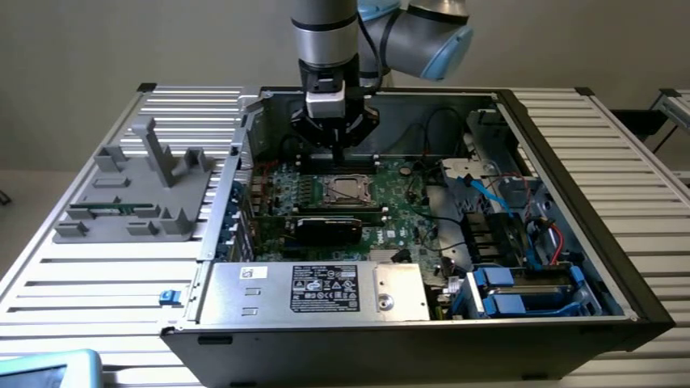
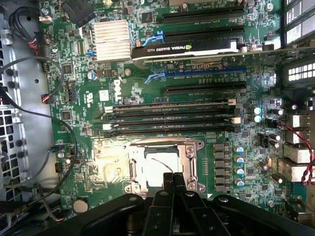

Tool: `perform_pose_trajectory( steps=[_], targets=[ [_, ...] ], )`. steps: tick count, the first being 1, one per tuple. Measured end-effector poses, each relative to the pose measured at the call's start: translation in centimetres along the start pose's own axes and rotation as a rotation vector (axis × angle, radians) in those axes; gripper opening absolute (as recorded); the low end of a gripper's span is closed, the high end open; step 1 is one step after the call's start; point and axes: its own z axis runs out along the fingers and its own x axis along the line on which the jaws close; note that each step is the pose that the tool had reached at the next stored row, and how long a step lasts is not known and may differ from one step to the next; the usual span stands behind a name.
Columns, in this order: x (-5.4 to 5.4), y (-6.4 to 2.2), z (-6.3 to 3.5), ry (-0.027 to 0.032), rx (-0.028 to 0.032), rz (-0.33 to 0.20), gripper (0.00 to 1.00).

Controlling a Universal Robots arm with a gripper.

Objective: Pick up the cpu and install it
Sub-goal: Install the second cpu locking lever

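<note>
Silvery cpu (image 2: 158, 171) is sitting in the motherboard (image 2: 147, 98) socket frame (image 2: 189, 162), centre of the exterior frame; gripper (image 2: 173, 178) is hovering right over it, fingers pressed together, pinching nothing; graphics card (image 2: 187, 49) is sitting in front of the memory slots (image 2: 170, 118).

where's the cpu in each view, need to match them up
Exterior view: the cpu sits in the socket on the green motherboard, just below the gripper.
Wrist view: the cpu lies inside the metal socket frame, right by the shut fingertips.
Shared landmark: the graphics card.
</note>
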Motion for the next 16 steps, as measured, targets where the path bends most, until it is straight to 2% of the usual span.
perform_pose_trajectory(
  steps=[11, 16],
  targets=[
    [-0.2, 0.02, -0.02, -0.0002, 0.0, 0.0, 0.12],
    [-1.1, 0.16, -0.38, -0.0093, 0.0013, 0.0, 0.12]
  ],
)
